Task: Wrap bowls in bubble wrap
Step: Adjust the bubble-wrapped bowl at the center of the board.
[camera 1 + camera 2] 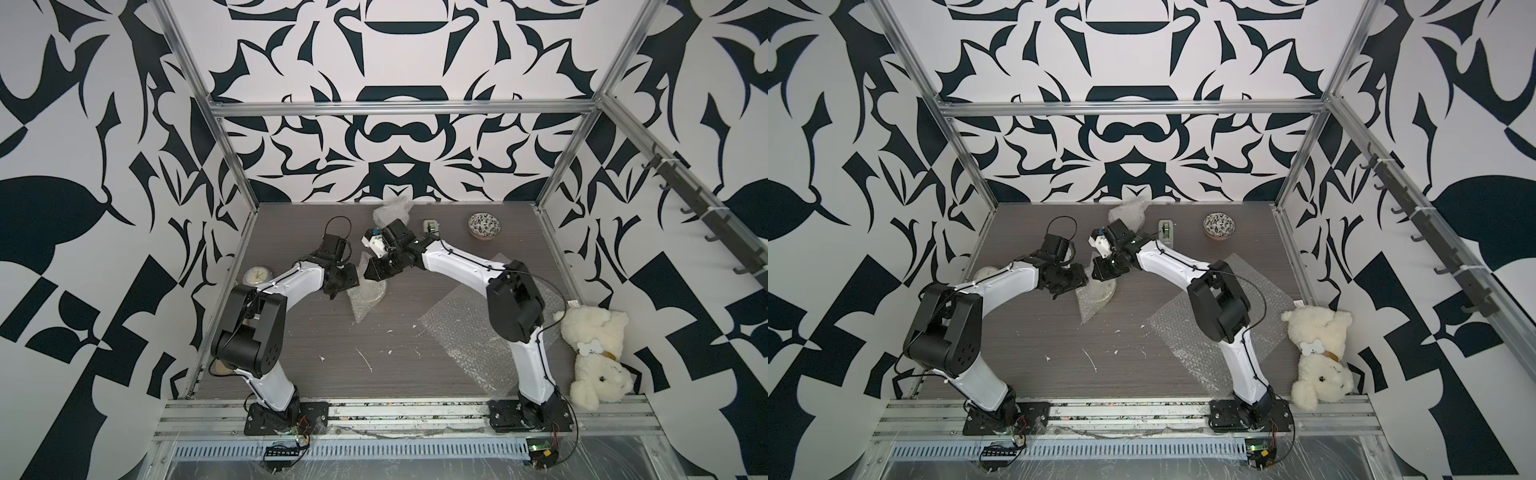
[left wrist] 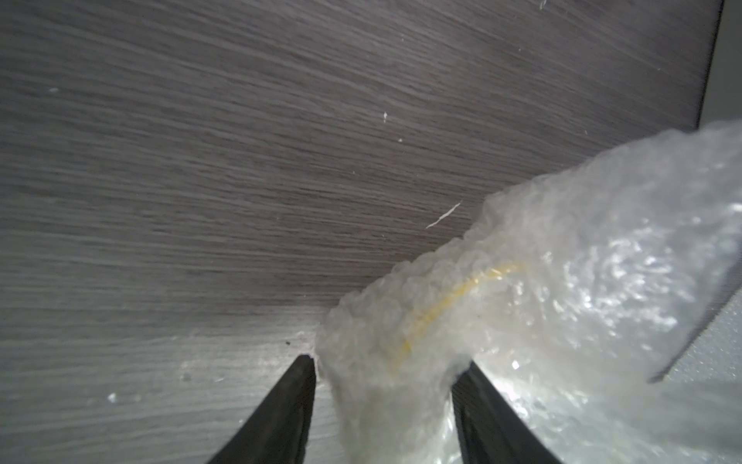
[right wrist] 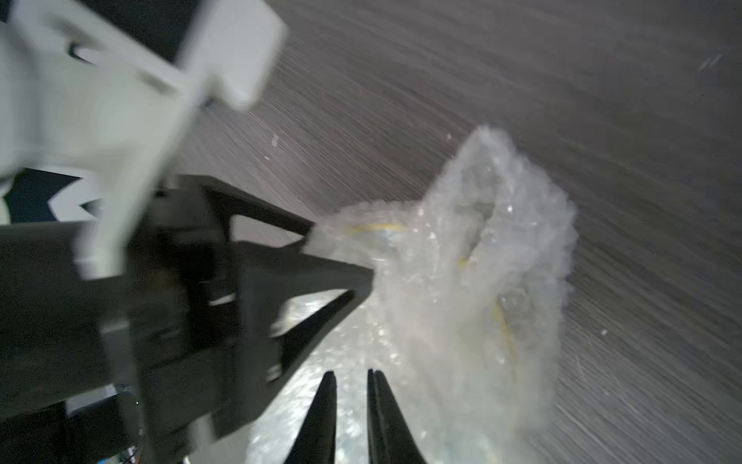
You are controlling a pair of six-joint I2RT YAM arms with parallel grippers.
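A bowl with a yellow rim line lies bundled in bubble wrap (image 1: pixel 368 293) (image 1: pixel 1100 293) mid-table. My left gripper (image 1: pixel 351 286) (image 2: pixel 387 363) is open around one end of this wrapped bowl (image 2: pixel 441 313). The right gripper (image 1: pixel 374 272) (image 3: pixel 351 373) hangs just behind it, jaws nearly together with a shiny flap of the same wrap (image 3: pixel 461 281) in the narrow gap. A black-and-white floral bowl (image 1: pixel 484 224) (image 1: pixel 1219 224) stands bare at the back right. A flat bubble wrap sheet (image 1: pixel 465 328) lies under the right arm. A crumpled wrap bundle (image 1: pixel 390 210) sits at the back wall.
A white tape dispenser (image 1: pixel 430 226) stands at the back between the bundle and the floral bowl. A small clock (image 1: pixel 257 275) sits by the left wall. A cream teddy bear (image 1: pixel 594 353) lies at the right edge. White scraps dot the table front.
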